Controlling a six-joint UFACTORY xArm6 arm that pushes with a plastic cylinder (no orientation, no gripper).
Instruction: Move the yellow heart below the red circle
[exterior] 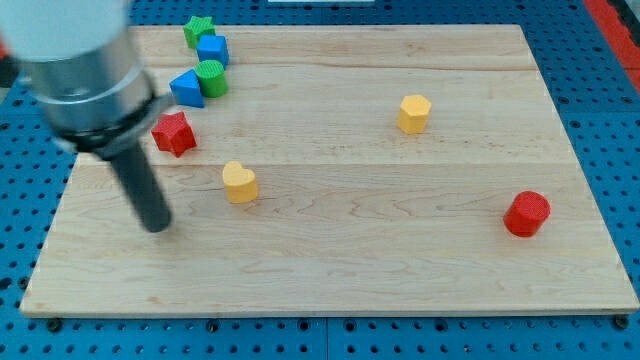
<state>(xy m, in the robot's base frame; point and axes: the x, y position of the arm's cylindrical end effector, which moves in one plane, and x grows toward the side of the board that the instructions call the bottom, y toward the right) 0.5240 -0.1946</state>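
Your end effector, my tip, rests on the bench touching nothing, with no jaws to open; yellow heart sits just right, red circle far right.

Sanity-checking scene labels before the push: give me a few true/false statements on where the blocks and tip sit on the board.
1. The yellow heart sits to the view's left of the red circle. True.
2. My tip is touching the yellow heart. False: it rests on the board to the view's left of the heart, with a gap between them.
3. The red circle is near the view's top left corner. False: it lies toward the view's bottom right.
4. The green star, blue cube, green cylinder and blue triangle cluster at the view's top left. True.
5. The yellow hexagon lies above and left of the red circle. True.
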